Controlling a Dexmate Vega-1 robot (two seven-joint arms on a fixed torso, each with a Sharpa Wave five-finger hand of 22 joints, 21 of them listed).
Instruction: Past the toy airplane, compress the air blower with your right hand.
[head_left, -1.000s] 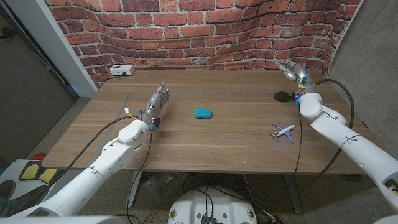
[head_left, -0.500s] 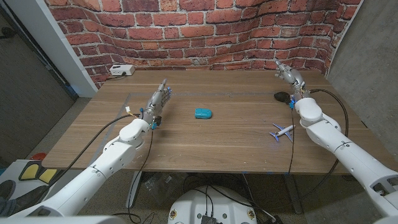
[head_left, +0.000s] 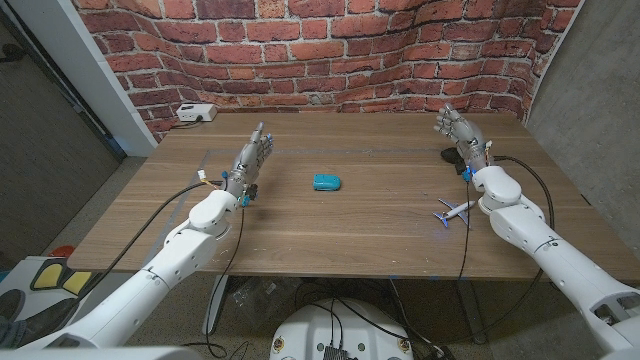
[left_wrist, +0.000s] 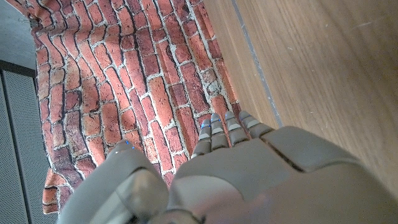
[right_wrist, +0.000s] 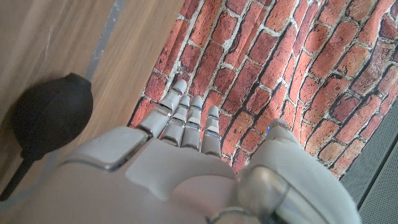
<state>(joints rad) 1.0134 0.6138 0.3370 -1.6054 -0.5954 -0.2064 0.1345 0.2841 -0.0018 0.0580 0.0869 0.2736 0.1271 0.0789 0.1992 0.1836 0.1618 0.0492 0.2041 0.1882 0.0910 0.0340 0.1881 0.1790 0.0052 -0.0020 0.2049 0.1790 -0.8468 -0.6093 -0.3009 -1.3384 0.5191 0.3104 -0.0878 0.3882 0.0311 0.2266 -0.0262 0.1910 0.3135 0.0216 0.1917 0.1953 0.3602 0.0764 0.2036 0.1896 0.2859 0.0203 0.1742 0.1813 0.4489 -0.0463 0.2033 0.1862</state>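
Observation:
The black air blower (head_left: 449, 156) lies on the wooden table (head_left: 380, 230) at the far right, beyond the white and blue toy airplane (head_left: 455, 210). My right hand (head_left: 461, 134) hovers just above and behind the blower, fingers apart and holding nothing. In the right wrist view the blower's round bulb (right_wrist: 53, 117) lies beside my right hand (right_wrist: 180, 168), apart from the straight fingers (right_wrist: 186, 118). My left hand (head_left: 251, 162) stands upright over the table's left half, fingers extended and empty; the left wrist view shows its palm side.
A teal oval object (head_left: 327, 182) lies near the table's middle. A white box (head_left: 195, 113) with a cable sits at the back left corner. A brick wall (head_left: 330, 50) runs right behind the table's far edge.
My right hand has turned and moved a little toward the table's middle, staying at about the same height. The left hand has stayed put.

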